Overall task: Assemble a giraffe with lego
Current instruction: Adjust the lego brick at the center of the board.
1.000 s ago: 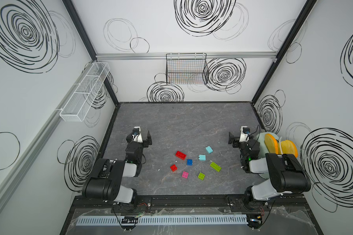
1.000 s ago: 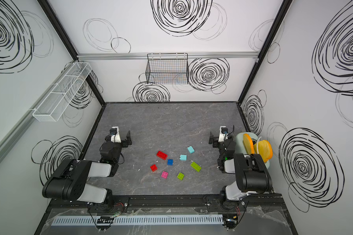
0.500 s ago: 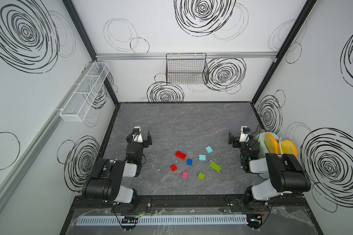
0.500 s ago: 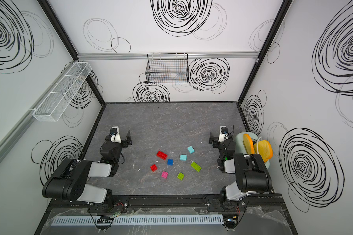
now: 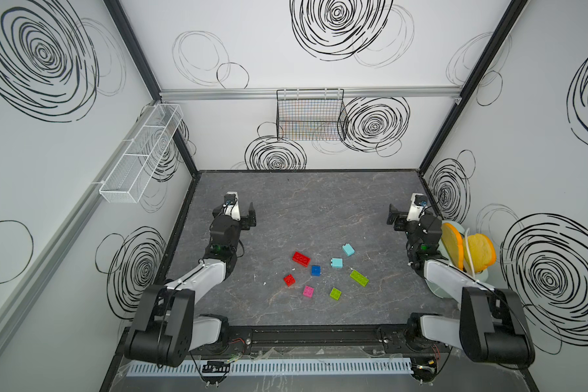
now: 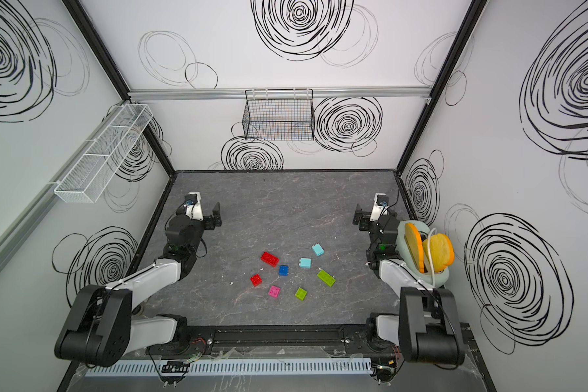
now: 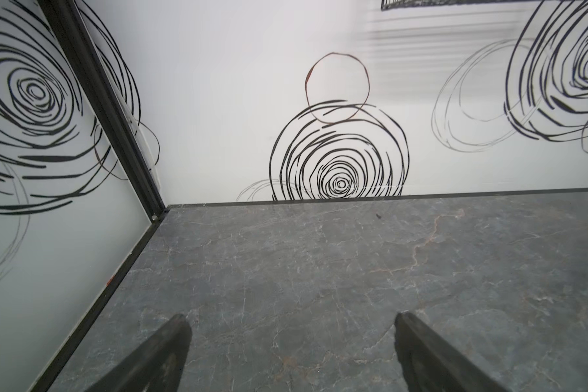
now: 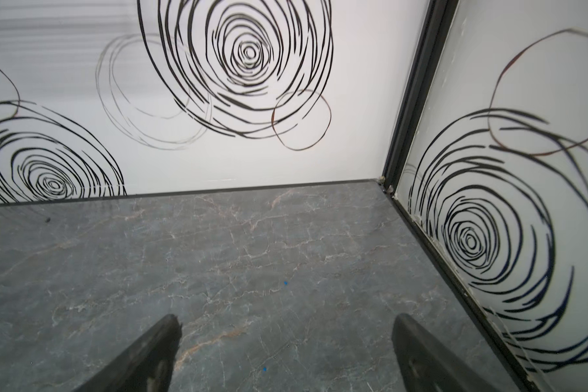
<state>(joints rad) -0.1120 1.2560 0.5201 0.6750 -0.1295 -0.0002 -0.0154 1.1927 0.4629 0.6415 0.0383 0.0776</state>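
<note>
Both arms have risen since the earlier frames. Bricks sit where they were a second back.

Left gripper (image 7: 291, 320): jaws spread wide, nothing between them, bare table (image 7: 319, 264) beneath. Right gripper (image 8: 286, 320): the same, released and empty. In both top views each is moving near its own side wall, well apart from the pieces.

The lego (image 5: 336, 263) lies loose in a scatter on the table, nearer the front edge and a little toward the right arm's side. No two pieces are joined, so there is no giraffe yet and not one step of the build is done.

Pieces seen:
- long red brick (image 5: 301, 259)
- small red brick (image 5: 289, 280)
- blue brick (image 5: 315, 270)
- pink brick (image 5: 308, 291)
- two light cyan bricks (image 5: 348, 249), near each other
- long lime brick (image 5: 359, 278)
- small lime brick (image 5: 335, 293)

All lie apart from one another and turned every which way. Studs look to face up, though the smaller ones are hard to read.

Handling, my judgement:
- The pieces are likely light, stiff, hard plastic with smooth sides, so they may skid on the stone-look top if nudged.
- Take each across its two flat side walls, low on the body, leaving the studs clear.
- Line the jaws up with each piece's angle first.
- Joining will want a straight downward press while the other arm steadies the lower piece.

Yellow toast slices (image 5: 479, 253) stand in a pale green container beside the right arm and are not part of the job.
</note>
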